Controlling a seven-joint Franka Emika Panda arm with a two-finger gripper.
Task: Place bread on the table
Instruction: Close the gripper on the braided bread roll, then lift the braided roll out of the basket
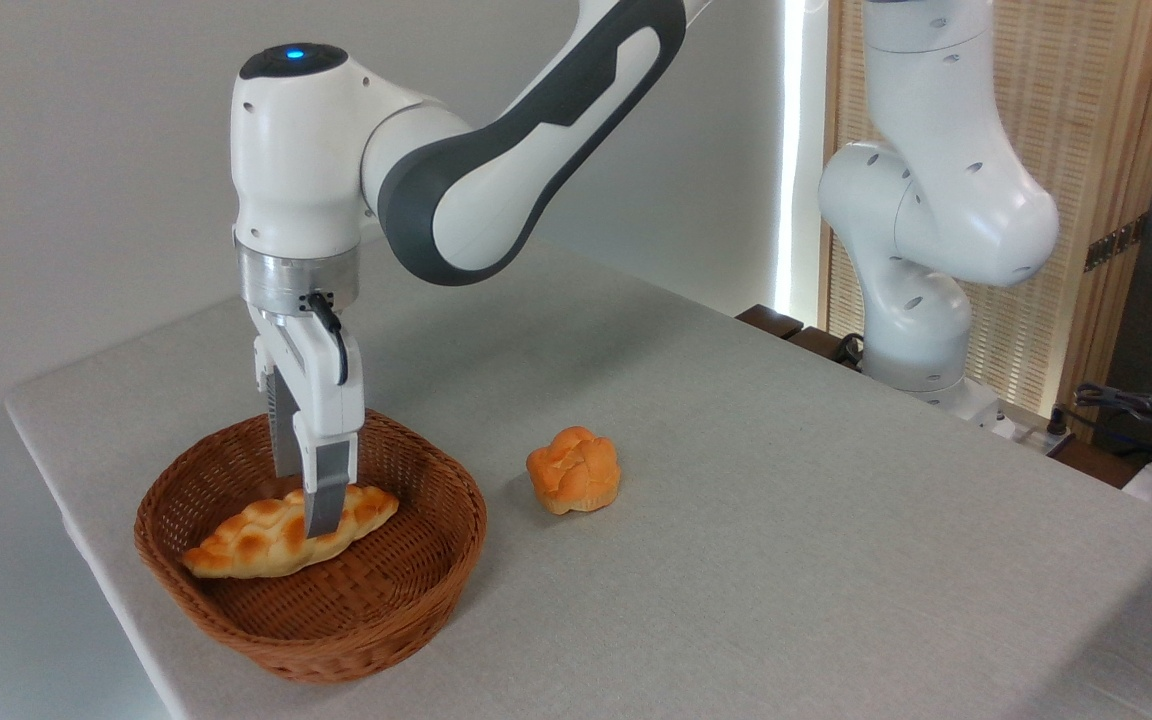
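Observation:
The bread (246,540), a braided golden loaf with browned bumps, lies slanted inside the brown wicker basket (366,655) at the front left of the table (786,580). My gripper (308,505) points straight down into the basket, around the loaf's right half. One grey finger (326,500) is on the near side of the loaf; the other stands behind it, its tip visible just above the loaf. The jaws are open around the loaf. The loaf's left end rests low in the basket.
A small round orange bun (573,468) sits on the table just right of the basket. The arm's white base (921,300) stands at the far right edge, with cables (1136,410) beside it. The table's left edge runs close to the basket.

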